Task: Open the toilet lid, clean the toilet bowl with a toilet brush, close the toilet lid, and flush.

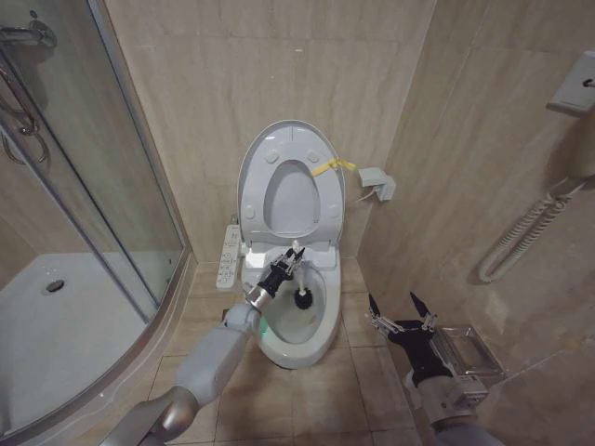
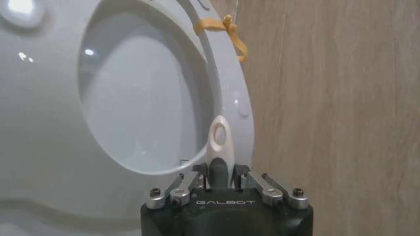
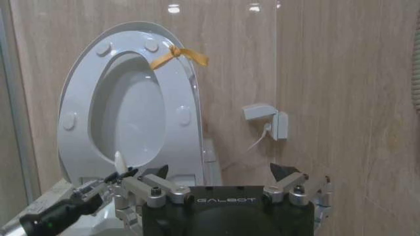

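Fingers of the left end effector [image 1: 290,260] are clamped on the white handle of the toilet brush [image 1: 299,279]; in the left wrist view the handle's tip with its hanging hole [image 2: 219,140] is seen rising from between the closed fingers [image 2: 202,178]. The end effector is held over the toilet bowl [image 1: 297,321], and the brush's black bristle head [image 1: 303,299] is seen down inside the basin, near its right inner wall. Whether the bristles touch the ceramic cannot be told.

The toilet lid [image 1: 290,149] is raised upright against the tiled wall, with the ring-shaped seat [image 1: 293,198] lifted up against it. A yellow strap [image 1: 333,167] is tied at the lid's right edge. A white side control panel [image 1: 228,255] is seen at the bowl's left side.

The right end effector [image 1: 400,309] is held to the right of the bowl, above the floor tiles, its fingers spread apart and gripping nothing. A small white wall fitting [image 1: 376,183] is mounted right of the lid, and a glass shower enclosure [image 1: 84,186] stands on the left.
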{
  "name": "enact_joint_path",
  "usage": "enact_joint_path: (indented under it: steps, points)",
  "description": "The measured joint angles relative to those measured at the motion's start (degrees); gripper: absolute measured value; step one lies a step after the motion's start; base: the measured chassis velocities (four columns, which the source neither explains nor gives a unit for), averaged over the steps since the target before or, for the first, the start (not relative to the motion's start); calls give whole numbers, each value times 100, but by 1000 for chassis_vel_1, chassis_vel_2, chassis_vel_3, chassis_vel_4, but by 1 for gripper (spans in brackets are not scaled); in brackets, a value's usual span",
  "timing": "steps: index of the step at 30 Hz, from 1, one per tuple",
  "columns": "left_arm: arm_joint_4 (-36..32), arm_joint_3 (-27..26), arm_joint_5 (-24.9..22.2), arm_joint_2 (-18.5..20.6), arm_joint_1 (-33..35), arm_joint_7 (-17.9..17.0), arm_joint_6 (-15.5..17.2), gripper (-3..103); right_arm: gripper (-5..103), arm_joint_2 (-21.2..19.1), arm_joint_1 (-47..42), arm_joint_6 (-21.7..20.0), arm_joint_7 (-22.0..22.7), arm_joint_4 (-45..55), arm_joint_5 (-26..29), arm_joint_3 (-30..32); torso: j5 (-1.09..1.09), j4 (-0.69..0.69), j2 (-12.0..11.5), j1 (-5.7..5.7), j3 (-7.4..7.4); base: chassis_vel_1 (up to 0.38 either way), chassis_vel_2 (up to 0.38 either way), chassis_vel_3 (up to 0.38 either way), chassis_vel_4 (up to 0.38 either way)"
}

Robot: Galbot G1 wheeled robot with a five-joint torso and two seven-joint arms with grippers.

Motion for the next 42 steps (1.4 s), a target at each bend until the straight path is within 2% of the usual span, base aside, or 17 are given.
enact_joint_path:
  steps: [7,13,16,18,19,21,22,27,29,36,42]
  points:
    - [53,-69,-73,-146,215,7,-12,25,100,0,0,0,0,0,0,0,0,-3,0,0,0,0,0,0,0]
    - [580,-300,-188,-111,297,289,-286,25,100,0,0,0,0,0,0,0,0,1,0,0,0,0,0,0,0]
    - [601,-381,-171,-105,258,305,-381,25,100,0,0,0,0,0,0,0,0,1,0,0,0,0,0,0,0]
    - [604,-421,-235,-197,172,45,-533,25,100,0,0,0,0,0,0,0,0,0,0,0,0,0,0,0,0]
    - [604,-421,-235,-197,172,45,-533,25,100,0,0,0,0,0,0,0,0,0,0,0,0,0,0,0,0]
    - [702,-550,-339,-505,96,-456,-825,25,100,0,0,0,0,0,0,0,0,-4,0,0,-1,0,0,0,0]
    - [729,-603,-399,-606,112,-564,-884,25,100,0,0,0,0,0,0,0,-2,-5,0,0,0,0,0,0,0]
    - [686,-656,-552,-722,243,-652,-911,25,100,0,0,0,0,0,0,0,0,-4,0,0,0,0,0,0,0]
    - [501,-698,-681,-743,456,-655,-862,25,100,0,0,0,0,0,0,0,0,1,0,-1,-1,0,0,0,0]
    - [570,-743,-700,-680,737,-596,-891,25,100,0,0,0,0,0,0,0,0,1,0,-1,-1,0,0,0,0]
    - [-112,-718,-772,-486,937,-777,-629,25,100,0,0,0,0,0,0,0,0,-2,0,0,0,0,0,0,0]
